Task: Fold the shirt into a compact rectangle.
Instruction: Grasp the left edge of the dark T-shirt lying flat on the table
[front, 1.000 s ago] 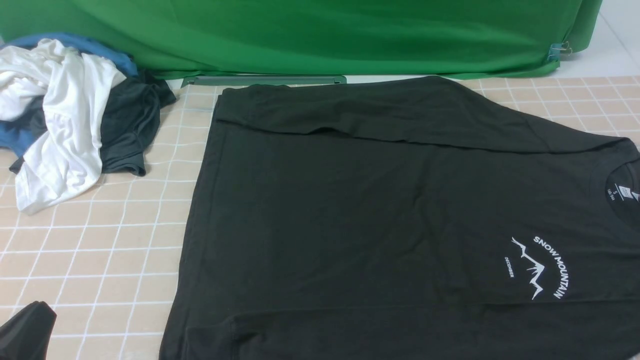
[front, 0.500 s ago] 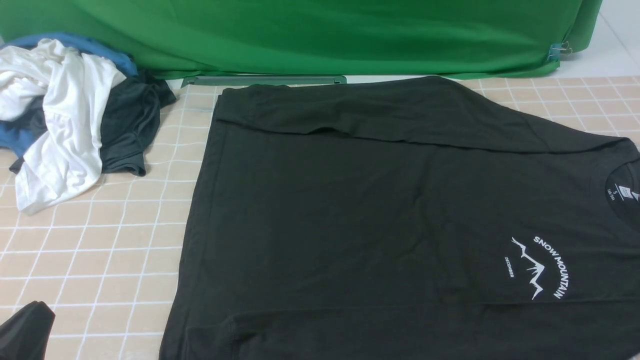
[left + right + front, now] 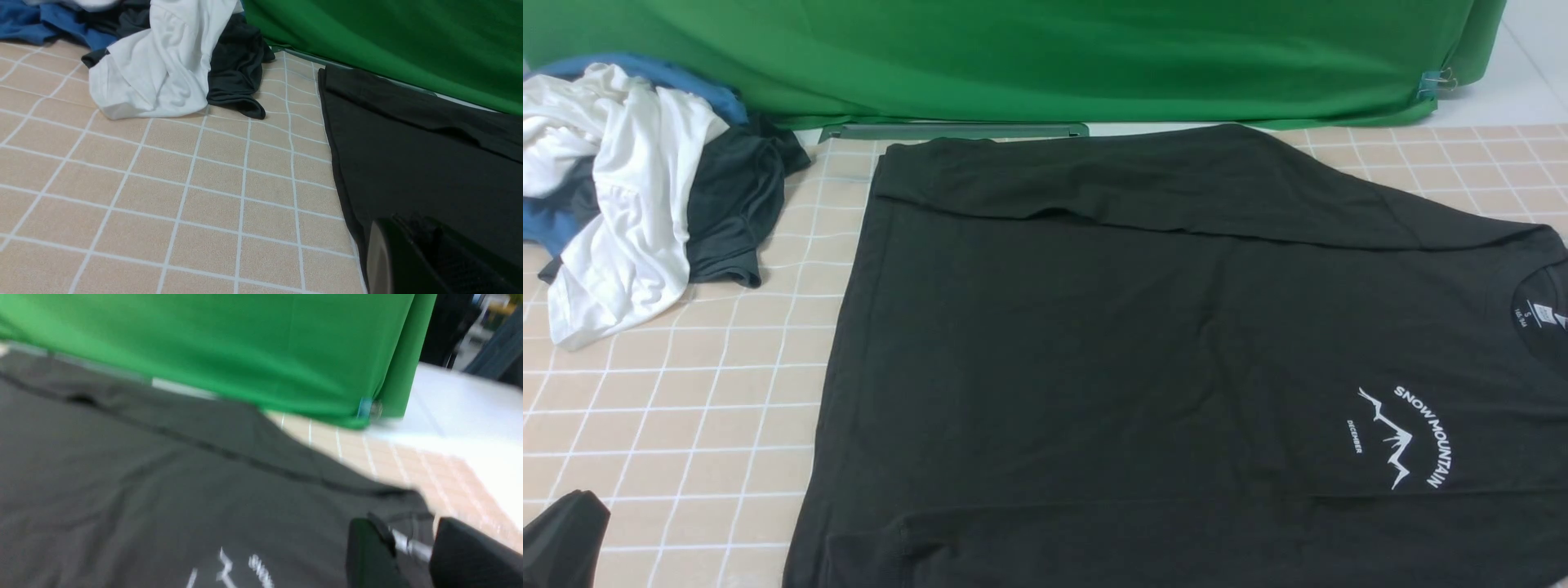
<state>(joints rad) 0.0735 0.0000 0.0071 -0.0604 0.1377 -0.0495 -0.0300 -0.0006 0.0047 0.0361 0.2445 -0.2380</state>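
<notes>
The left fingers (image 3: 412, 257), pressed together and empty, hang near the hem of the shirt (image 3: 1143, 343). The right fingers (image 3: 378, 555) stand apart over its printed chest end. Beyond both, the black shirt lies flat on the desk (image 3: 686, 425). Far past the left fingers sits a clothes heap (image 3: 629, 188).

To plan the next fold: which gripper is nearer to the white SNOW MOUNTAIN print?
Right. The right gripper is over the chest of the black T-shirt, close beside the print. The left gripper is past the hem end, over the tiled mat.
</notes>
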